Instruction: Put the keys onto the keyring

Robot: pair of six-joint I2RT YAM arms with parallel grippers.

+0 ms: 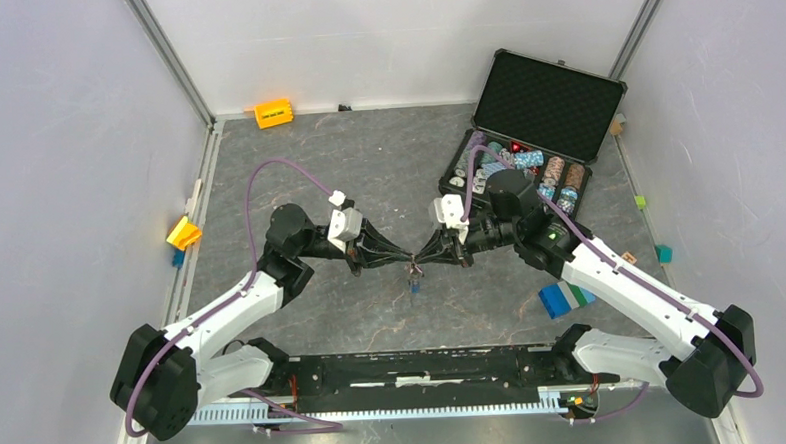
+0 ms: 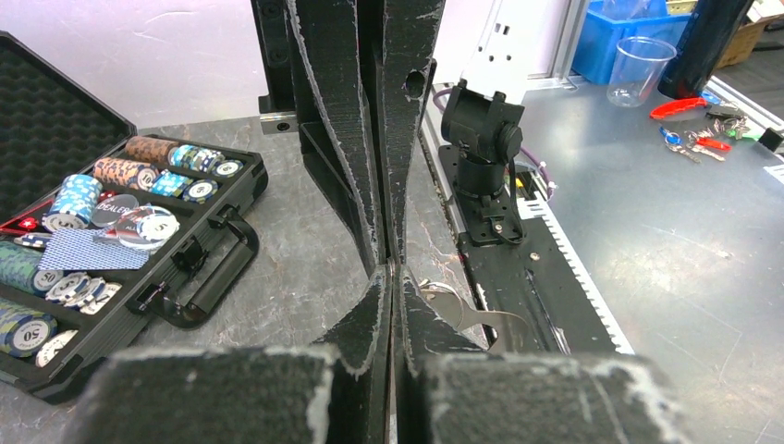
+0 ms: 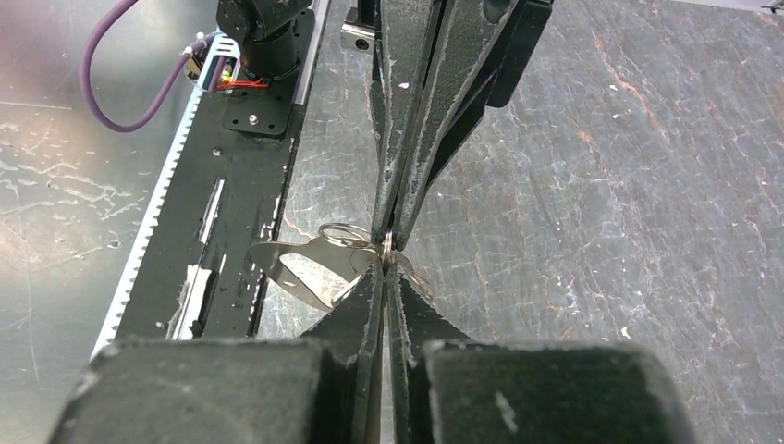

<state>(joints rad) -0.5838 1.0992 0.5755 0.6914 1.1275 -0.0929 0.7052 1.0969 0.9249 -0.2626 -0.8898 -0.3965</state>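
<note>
High above the grey stone-patterned table (image 1: 366, 163), the left gripper (image 2: 389, 277) and right gripper (image 3: 385, 270) meet tip to tip. The left jaws are pressed together, apparently on the keyring (image 3: 310, 270), and the right jaws are closed to a slit at the same spot. The keyring's flat tab lies crosswise to both finger axes, pointing toward the arm bases, equally near both arms. A blue key (image 1: 413, 286) appears to hang beneath; whether it is threaded, and what the right jaws pinch, cannot be determined.
</note>
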